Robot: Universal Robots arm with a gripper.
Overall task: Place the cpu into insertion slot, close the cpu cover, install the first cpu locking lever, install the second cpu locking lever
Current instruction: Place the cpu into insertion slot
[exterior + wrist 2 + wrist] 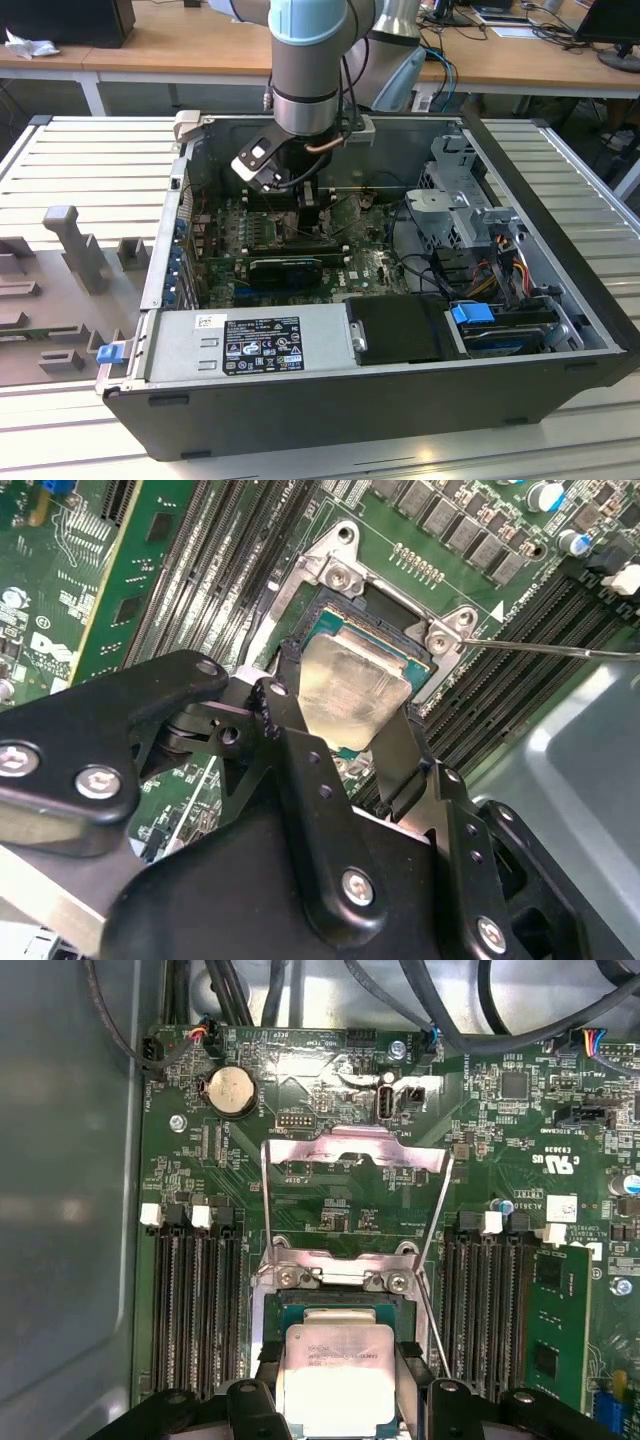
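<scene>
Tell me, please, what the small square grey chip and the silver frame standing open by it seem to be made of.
The small square grey cpu: dull matte metal top, by its soft smeared highlights; green rim suggests circuit board. The thin silver cpu cover: bright sheet metal, perhaps steel, by its sharp glints.

The hand (309, 215) hangs inside the open computer case (350, 420) (over its green motherboard (375, 265)).
</scene>
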